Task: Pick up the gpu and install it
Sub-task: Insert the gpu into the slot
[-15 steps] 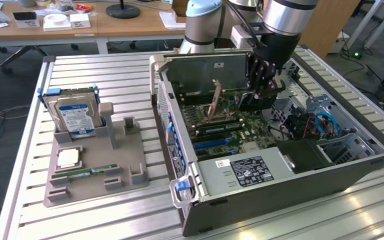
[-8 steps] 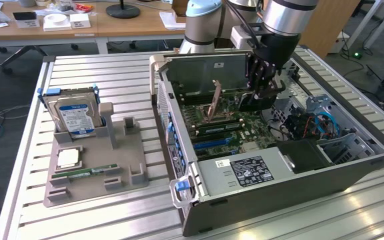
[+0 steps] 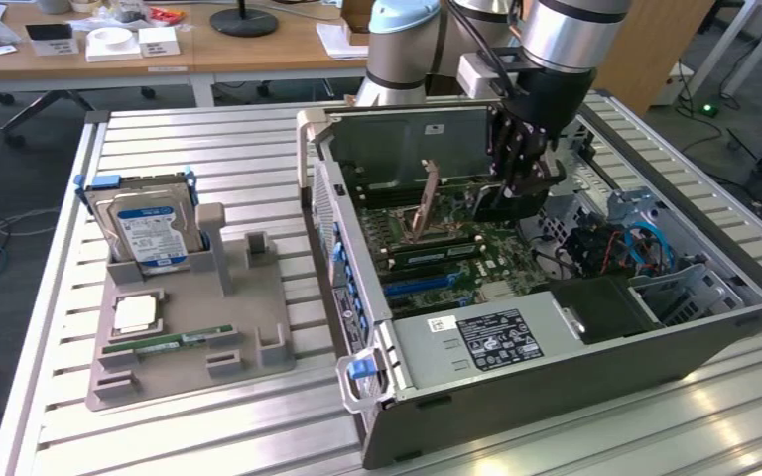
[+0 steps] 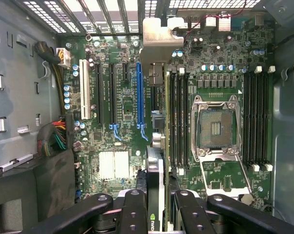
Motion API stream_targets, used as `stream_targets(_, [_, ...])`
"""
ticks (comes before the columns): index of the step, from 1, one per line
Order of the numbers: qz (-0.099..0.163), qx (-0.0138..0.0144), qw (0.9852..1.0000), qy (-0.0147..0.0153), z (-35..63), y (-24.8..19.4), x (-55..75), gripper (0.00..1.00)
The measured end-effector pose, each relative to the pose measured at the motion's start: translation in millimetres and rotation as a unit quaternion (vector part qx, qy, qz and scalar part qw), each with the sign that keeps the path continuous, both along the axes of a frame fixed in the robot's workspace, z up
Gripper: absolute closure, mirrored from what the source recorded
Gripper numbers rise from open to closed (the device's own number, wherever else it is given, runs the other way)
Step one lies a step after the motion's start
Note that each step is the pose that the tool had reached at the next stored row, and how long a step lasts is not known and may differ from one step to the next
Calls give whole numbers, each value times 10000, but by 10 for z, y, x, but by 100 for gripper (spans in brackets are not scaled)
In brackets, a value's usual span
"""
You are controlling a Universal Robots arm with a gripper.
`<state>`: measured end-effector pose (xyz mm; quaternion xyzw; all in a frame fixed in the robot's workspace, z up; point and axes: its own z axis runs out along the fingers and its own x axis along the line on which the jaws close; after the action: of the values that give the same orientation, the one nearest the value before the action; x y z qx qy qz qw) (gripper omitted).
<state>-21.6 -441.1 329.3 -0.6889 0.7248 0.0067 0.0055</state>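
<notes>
Right now your gripper (image 3: 520,190) is clamping partly closed on the gpu (image 4: 155,195), holding it edge-on just above the motherboard (image 4: 119,97) inside the open computer case (image 3: 593,347), beside the blue slot (image 4: 139,92).

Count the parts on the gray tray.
3. A hard drive stands at the gray tray's far end, a processor chip lies flat just in front of it, and a green memory stick lies nearest the camera. Something could be hidden behind the drive.

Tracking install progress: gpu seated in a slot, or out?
Out. The gripper holds the gpu edge-on above the motherboard; the long blue slot stands empty.
</notes>
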Motion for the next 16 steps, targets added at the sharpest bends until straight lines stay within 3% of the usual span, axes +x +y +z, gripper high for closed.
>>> stream_targets(16, [0,0,10000,0,-35,0,0,73])
